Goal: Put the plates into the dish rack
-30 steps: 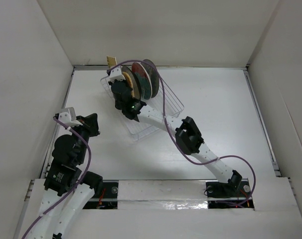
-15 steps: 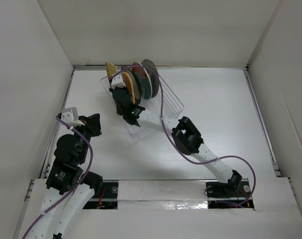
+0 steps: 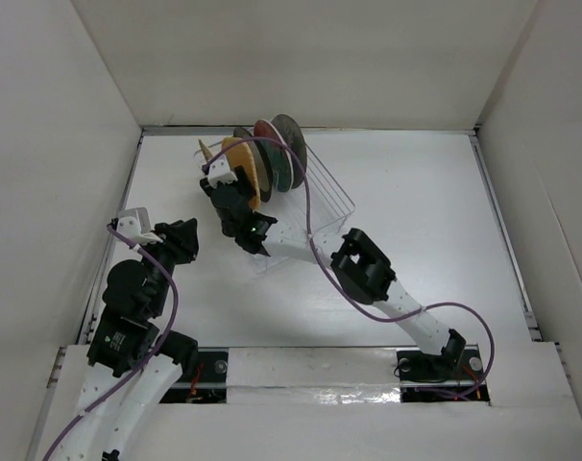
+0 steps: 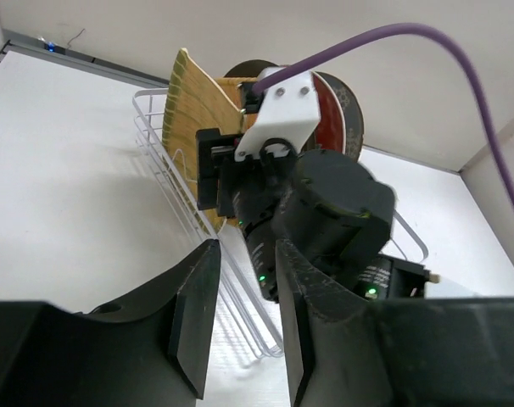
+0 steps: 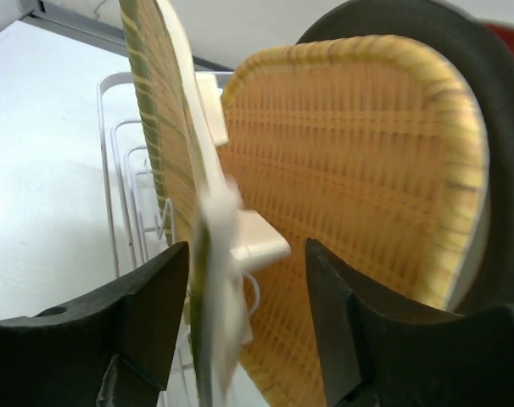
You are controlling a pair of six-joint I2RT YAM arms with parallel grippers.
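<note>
Five plates (image 3: pixel 272 158) stand on edge in a tight row at the far left end of the one clear wire rack (image 3: pixel 329 197), which sits angled on the white surface (image 3: pixel 416 211) near the back wall (image 3: pixel 320 58). From the left end the row runs: a fan plate (image 4: pixel 187 110) with a greenish rim, a ribbed yellow plate (image 5: pixel 350 170), a dark plate (image 5: pixel 486 110), a red plate (image 3: pixel 275 154) and a silver plate (image 3: pixel 291 134). The rest of the rack holds no dishes.

The right end effector (image 5: pixel 244 263) is at the fan plate, fingers spread, with the plate's edge passing between them close to the left finger. Whether that finger touches the rim cannot be told. The right arm lies diagonally across the rack's near half and, seen from the left wrist, its black wrist housing and white bracket cover most of the row, leaving only the fan plate plainly in sight.

The left end effector (image 4: pixel 244 250) hangs well apart over the surface's left side, pointed at the rack, fingers parted by a narrow gap and holding nothing. One purple cable (image 4: pixel 393 38) loops over the plates from the right wrist.
</note>
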